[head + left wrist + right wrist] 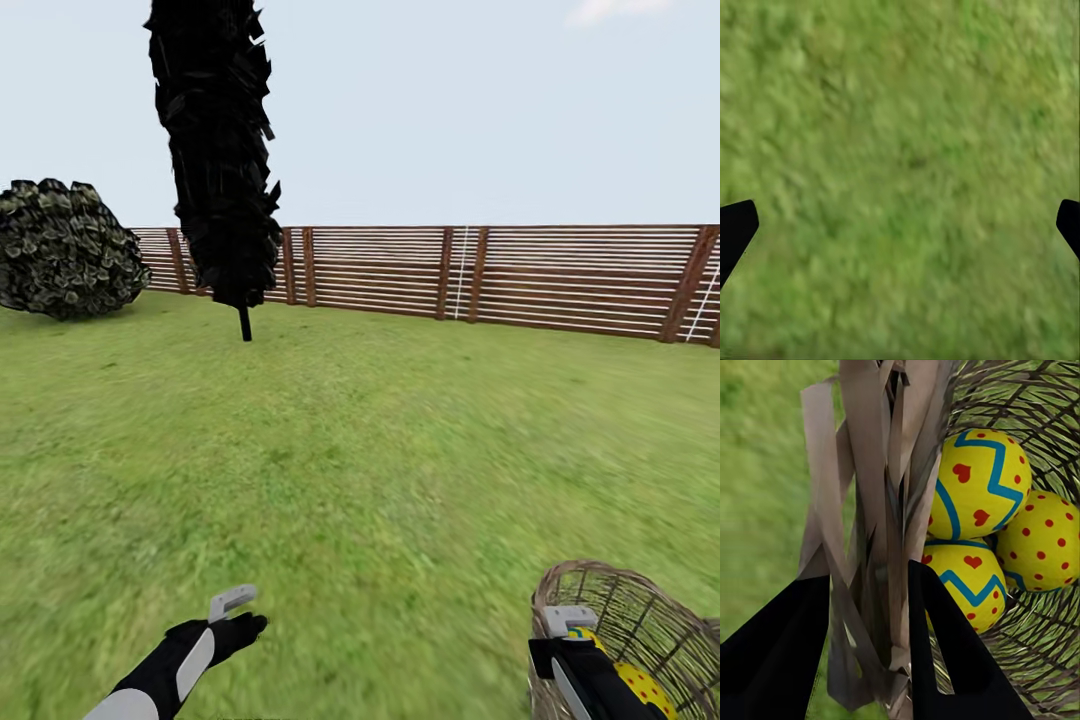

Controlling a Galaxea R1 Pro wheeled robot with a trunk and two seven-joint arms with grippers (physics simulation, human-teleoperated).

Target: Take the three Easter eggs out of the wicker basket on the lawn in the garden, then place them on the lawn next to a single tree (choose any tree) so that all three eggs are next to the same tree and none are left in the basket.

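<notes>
Wicker basket [630, 630] is held off the lawn [360, 450] by right gripper [862, 637], jaws pinched on its rim w/ three eggs [979, 502] inside, probably for carrying. Left gripper [900, 225] is spread wide, empty.
</notes>
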